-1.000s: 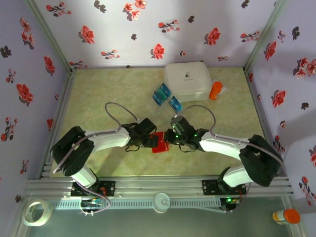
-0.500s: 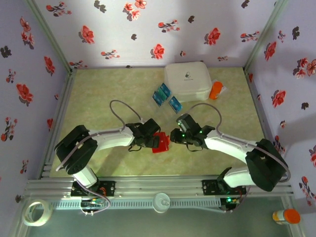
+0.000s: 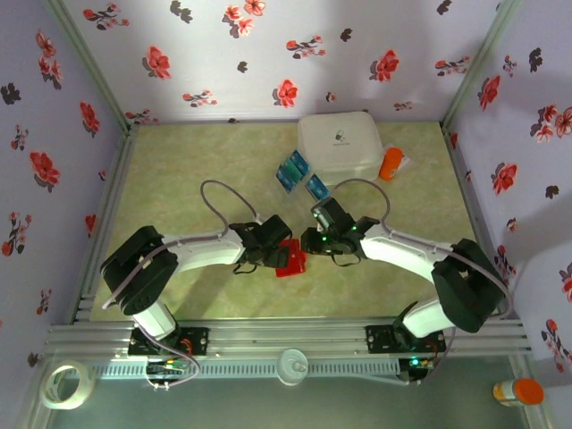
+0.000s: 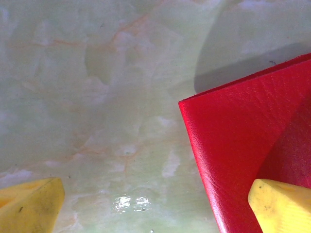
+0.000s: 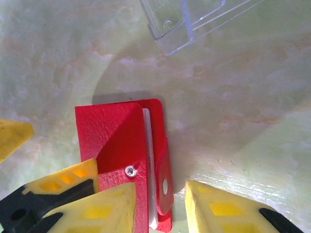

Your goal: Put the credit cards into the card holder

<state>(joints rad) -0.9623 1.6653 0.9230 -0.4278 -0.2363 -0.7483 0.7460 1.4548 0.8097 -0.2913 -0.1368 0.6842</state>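
On the left, the left gripper [image 4: 155, 196] is low over the table [image 3: 179, 170] with its fingers spread fully wide and nothing between them; one yellow fingertip [image 4: 279, 204] is over a corner of the card holder [image 5: 114, 138], I think to pin it so that it does not slide. The holder lies flat in the middle, between both grippers. At its right side the right gripper [image 5: 160, 190] has its fingers partly apart around the edge with the strap [image 5: 164, 165], not pinching, probably ready to lift the cover. The credit cards [image 3: 292, 170] wait farther back, close together. The holder is bright red, grained, folded, with a pale layer and a small metal stud [image 5: 129, 170] at the edge
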